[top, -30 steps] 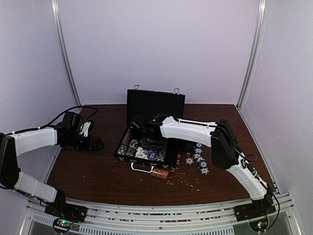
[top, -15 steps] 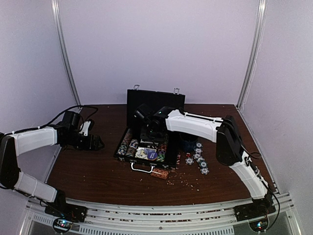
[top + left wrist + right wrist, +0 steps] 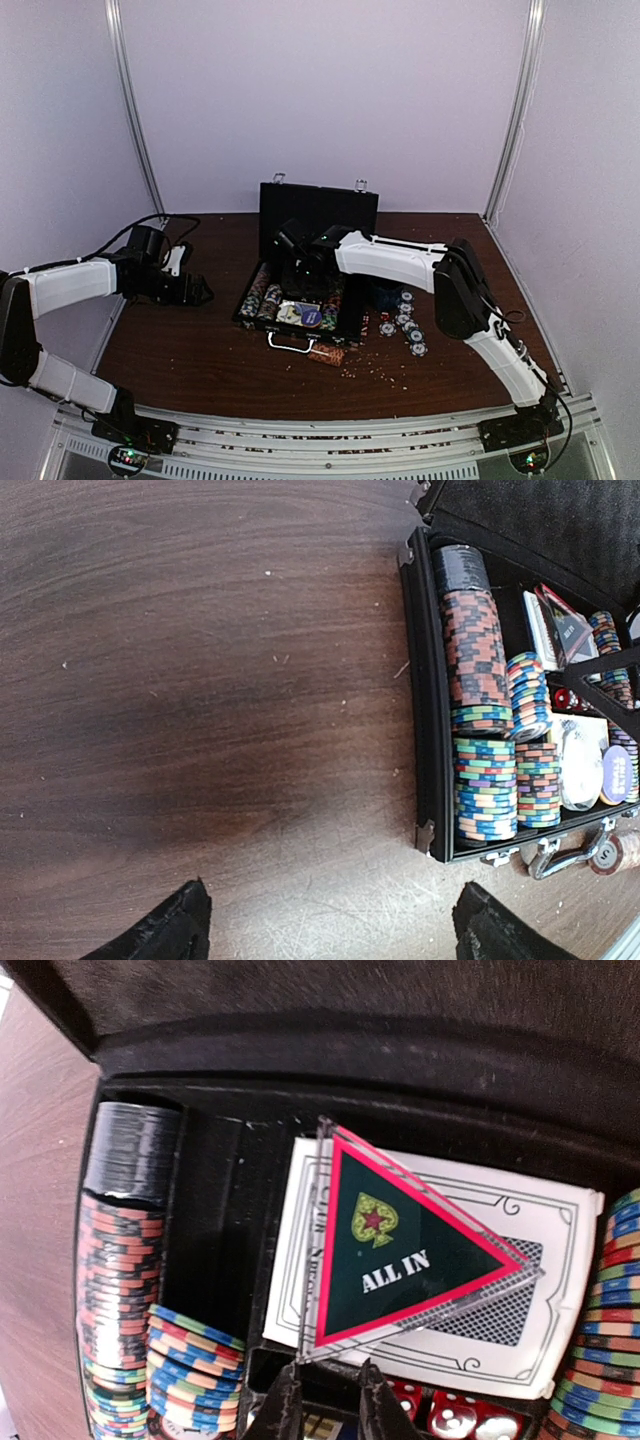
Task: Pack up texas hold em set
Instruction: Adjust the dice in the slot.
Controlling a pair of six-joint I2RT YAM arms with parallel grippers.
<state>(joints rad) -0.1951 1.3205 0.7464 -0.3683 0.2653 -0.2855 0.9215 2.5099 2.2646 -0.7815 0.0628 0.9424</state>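
Right gripper: jaws stand narrowly apart at the near corner of the ALL IN triangle; whether they pinch it I cannot tell. Beyond lies a card deck, chips leftward, all inside the briefcase. Left gripper gapes wide, empty.

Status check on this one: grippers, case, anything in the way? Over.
Left gripper open, over table, left of case. Right gripper narrow at ALL IN triangle inside; grip unclear. Case open, loose chips outside, right side.
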